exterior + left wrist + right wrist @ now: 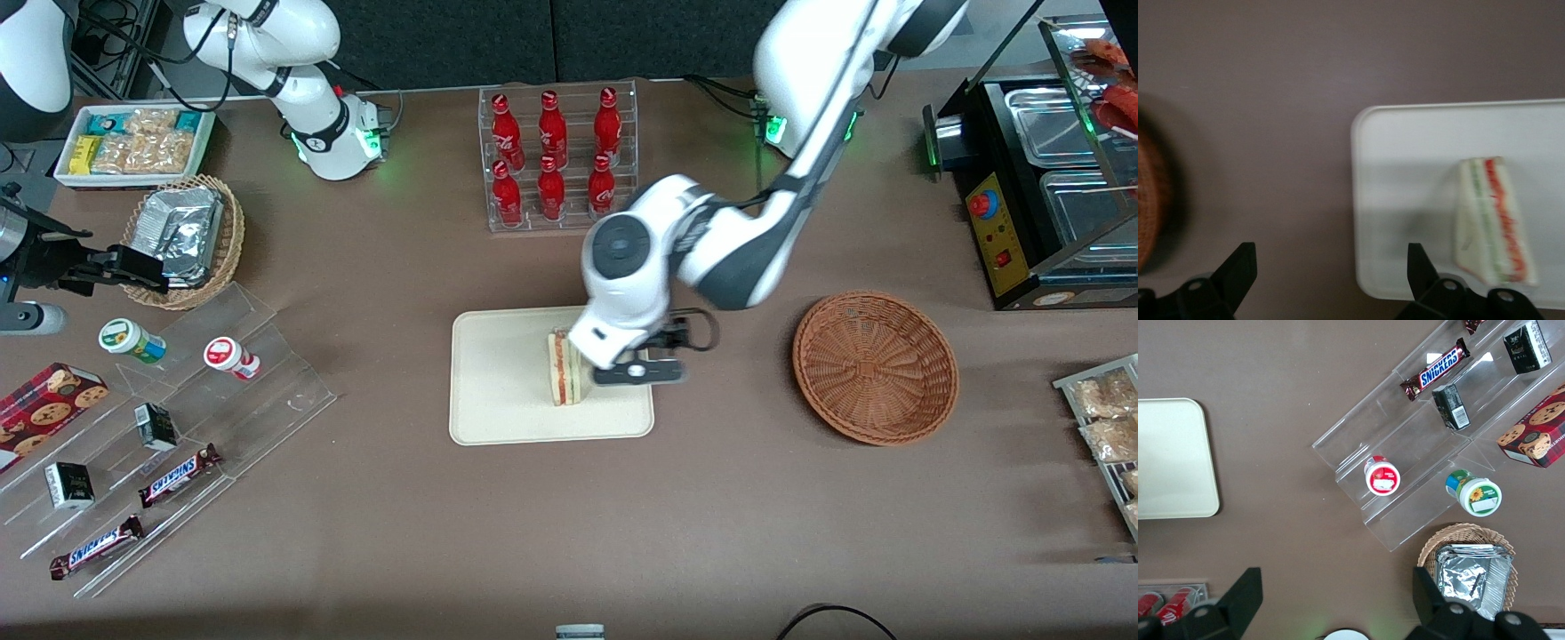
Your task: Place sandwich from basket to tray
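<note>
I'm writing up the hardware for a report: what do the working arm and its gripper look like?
The working arm is glossy white with dark grey joint bands and a round grey cap at the wrist. A black cable loops beside the wrist, and a green light glows near its base. Its gripper, above the tray, has two black wedge-shaped fingers, spread open.

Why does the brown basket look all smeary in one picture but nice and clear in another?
In the left wrist view the basket is smeared by motion blur, and the sandwich on the tray is blurred too, the open end effector empty above the table. In the front view the basket is sharp and evenly lit, the end effector beside the sandwich.
</note>
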Action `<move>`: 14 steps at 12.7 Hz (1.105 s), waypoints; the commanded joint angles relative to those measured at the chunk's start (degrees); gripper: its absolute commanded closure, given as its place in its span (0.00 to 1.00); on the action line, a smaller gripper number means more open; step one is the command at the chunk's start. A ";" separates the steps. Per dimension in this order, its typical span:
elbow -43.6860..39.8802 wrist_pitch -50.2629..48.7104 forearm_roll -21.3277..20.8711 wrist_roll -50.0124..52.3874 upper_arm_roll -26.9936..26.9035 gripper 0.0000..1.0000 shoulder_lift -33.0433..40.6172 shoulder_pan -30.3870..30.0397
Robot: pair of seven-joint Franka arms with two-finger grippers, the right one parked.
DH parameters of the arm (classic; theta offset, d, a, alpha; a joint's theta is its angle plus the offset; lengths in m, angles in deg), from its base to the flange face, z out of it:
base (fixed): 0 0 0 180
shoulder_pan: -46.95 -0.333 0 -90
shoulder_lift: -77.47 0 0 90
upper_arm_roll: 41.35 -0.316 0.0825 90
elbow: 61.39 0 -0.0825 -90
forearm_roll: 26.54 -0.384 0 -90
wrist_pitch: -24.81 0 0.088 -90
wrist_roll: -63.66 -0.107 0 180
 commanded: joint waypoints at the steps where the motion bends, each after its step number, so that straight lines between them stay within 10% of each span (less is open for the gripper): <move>1: 13.47 1.32 5.93 -9.44 0.39 0.01 14.57 -7.76; 10: 20.09 -7.98 15.36 -38.23 0.13 0.00 31.91 -31.95; 14: 19.65 -12.83 15.19 -38.41 -10.20 0.00 36.48 -23.73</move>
